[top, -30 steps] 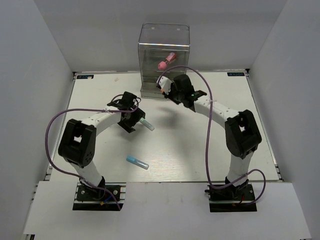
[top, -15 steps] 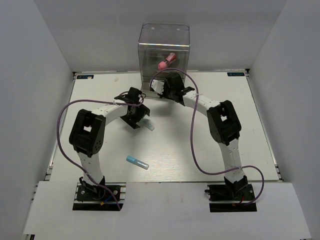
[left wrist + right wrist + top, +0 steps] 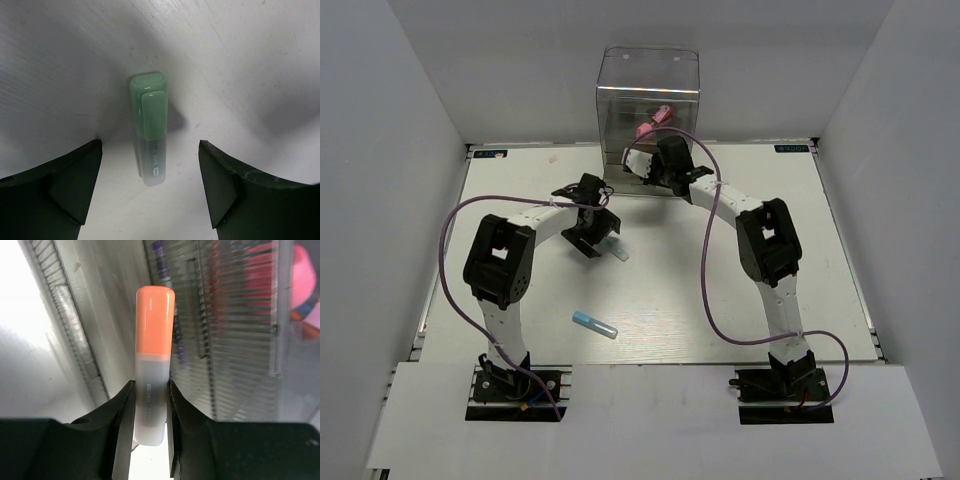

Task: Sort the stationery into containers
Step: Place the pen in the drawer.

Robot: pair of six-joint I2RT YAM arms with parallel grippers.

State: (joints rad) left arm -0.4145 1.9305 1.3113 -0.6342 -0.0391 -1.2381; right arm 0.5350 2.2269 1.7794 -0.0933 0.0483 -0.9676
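Right wrist view caught the right gripper (image 3: 150, 386) clamped on an orange-capped marker (image 3: 154, 340), its small print reading "deli", close to the clear box (image 3: 648, 75), which held a pink marker (image 3: 645, 129). The left gripper (image 3: 150, 147) had its fingers apart astride a green marker (image 3: 150, 115) on the table (image 3: 660, 290).

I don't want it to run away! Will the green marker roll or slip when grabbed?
Probably not much rolling: the green marker looks flattish, with a raised clip on its cap. It seems stiff and light, being a stubby plastic tube. Its glossy body might slip a little, though the open left gripper straddles it.
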